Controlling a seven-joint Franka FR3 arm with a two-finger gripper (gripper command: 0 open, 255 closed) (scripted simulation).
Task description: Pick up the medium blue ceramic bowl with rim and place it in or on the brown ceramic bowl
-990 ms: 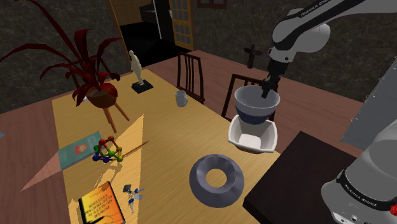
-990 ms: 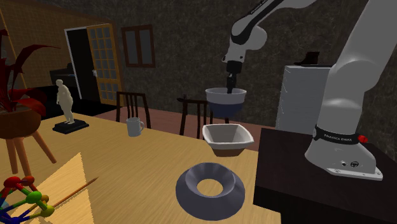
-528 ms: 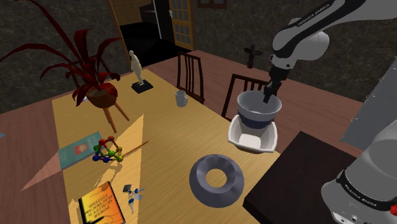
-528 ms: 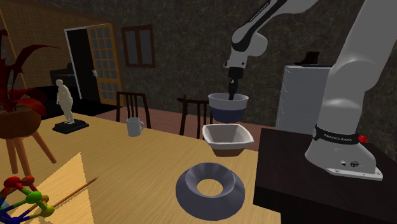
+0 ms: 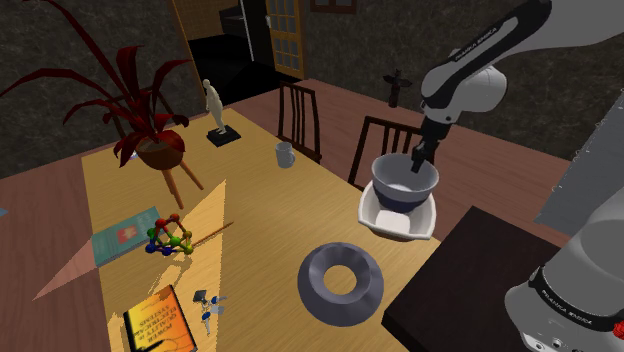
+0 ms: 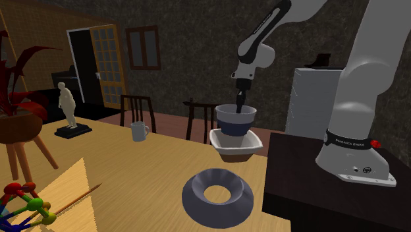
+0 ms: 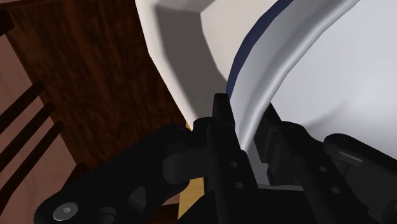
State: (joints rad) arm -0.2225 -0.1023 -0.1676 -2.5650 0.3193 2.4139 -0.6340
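Gripper (image 5: 421,160): clamped on blue bowl (image 5: 402,192) rim; bowl's base inside white bowl (image 5: 384,224) at bench (image 5: 260,215) edge; grey ring (image 5: 341,285) apart.

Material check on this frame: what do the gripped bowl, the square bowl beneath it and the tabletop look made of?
The blue bowl is smooth, dark blue outside and white inside. It is possibly glazed ceramic, but that is not certain. The white square bowl is plain and untextured, so its material is open. The table looks like light wood with visible grain lines.
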